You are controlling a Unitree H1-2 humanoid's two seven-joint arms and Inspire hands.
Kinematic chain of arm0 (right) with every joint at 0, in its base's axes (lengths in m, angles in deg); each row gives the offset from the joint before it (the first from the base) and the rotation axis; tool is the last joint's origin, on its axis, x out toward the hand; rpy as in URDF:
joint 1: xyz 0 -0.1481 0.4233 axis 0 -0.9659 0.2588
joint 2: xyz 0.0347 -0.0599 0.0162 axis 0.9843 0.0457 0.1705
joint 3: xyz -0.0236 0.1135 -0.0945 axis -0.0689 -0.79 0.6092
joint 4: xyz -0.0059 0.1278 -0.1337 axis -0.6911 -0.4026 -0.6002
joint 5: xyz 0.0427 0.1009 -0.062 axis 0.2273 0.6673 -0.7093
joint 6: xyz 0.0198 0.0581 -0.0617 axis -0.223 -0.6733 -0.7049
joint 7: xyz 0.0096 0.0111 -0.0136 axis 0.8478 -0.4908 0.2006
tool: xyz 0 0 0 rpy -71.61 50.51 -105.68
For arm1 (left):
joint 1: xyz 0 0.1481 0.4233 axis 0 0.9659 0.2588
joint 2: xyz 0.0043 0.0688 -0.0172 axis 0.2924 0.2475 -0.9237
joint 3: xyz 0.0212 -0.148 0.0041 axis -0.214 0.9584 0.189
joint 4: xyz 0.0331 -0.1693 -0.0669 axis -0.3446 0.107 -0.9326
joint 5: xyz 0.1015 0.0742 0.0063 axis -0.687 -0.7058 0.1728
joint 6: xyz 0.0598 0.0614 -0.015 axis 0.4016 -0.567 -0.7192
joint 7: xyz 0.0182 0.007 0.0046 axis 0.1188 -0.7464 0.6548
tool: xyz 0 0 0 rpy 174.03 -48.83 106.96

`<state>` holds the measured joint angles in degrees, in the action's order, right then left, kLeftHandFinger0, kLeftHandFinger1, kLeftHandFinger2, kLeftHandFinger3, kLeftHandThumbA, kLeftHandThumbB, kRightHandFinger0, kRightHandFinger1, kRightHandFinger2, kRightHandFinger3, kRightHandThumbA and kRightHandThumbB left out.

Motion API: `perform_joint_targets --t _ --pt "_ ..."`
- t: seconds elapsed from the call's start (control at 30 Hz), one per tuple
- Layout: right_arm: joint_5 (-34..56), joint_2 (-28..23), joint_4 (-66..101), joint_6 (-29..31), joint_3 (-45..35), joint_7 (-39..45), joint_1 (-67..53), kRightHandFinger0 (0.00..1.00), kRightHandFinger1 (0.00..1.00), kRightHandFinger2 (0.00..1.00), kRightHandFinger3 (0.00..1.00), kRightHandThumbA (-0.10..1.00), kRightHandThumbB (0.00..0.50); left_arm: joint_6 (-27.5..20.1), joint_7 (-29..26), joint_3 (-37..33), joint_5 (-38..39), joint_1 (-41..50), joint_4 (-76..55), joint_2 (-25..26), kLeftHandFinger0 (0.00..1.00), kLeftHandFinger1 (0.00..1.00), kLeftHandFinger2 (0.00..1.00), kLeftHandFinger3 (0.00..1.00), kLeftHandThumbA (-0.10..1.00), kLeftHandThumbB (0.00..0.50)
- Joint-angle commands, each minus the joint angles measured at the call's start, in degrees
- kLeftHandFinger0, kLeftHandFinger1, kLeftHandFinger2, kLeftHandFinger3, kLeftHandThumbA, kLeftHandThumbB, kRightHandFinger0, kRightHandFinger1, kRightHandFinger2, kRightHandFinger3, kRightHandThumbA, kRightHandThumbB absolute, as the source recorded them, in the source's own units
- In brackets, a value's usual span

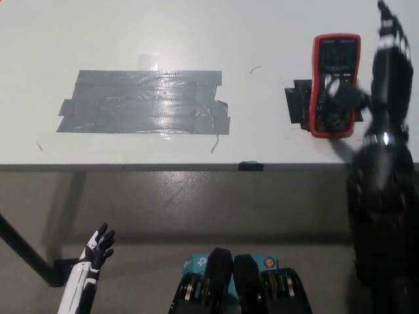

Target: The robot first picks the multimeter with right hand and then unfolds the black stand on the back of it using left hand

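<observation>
A red multimeter with a black face lies on the white table at the right, on a patch of black tape. My black right hand reaches over the table just right of the multimeter. Its fingers are spread and one of them crosses the meter's lower dial area. It holds nothing. The stand on the meter's back is hidden. My white left hand hangs low at the lower left, below the table edge, fingers apart.
A wide patch of grey tape covers the table's left middle. A small black tape tab marks the front edge. A table leg slants at the lower left over the grey floor.
</observation>
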<state>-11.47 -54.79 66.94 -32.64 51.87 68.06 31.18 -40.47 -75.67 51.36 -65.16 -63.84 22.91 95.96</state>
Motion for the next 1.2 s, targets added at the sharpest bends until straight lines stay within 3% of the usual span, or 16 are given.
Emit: perform_joint_targets --t 0.0,0.3,0.47,0.93,1.17 --pt "-3.16 0.02 -5.96 -7.63 -0.94 -7.43 8.76 1.0 1.0 1.0 1.0 1.0 0.452 -2.88 1.38 0.13 0.65 0.7 -1.52 1.36 1.0 1.0 1.0 1.0 0.99 0.082" --pt "1.27 0.79 -18.16 -8.91 -1.66 -11.19 16.36 1.0 1.0 1.0 1.0 1.0 0.458 -3.27 1.51 0.4 0.57 0.6 -1.1 1.63 1.0 1.0 1.0 1.0 0.98 0.08" --pt "4.97 1.54 -21.27 -9.27 -2.33 -9.7 18.78 1.0 1.0 1.0 1.0 1.0 0.407 -3.72 1.35 0.48 -0.23 0.41 -0.71 1.78 1.0 1.0 1.0 1.0 0.99 0.078" --pt "14.96 5.06 -28.04 -8.43 -7.78 -11.67 21.29 1.0 1.0 1.0 1.0 1.0 0.39 -3.27 2.07 0.68 0.56 0.51 -1.0 1.52 1.0 1.0 1.0 1.0 0.95 0.046" --pt "15.38 4.83 -33.2 -8.36 -7.91 -16.44 21.73 1.0 1.0 1.0 1.0 1.0 0.372 -3.15 2.05 0.76 0.94 0.62 -1.21 1.22 1.0 1.0 1.0 1.0 0.93 0.042"
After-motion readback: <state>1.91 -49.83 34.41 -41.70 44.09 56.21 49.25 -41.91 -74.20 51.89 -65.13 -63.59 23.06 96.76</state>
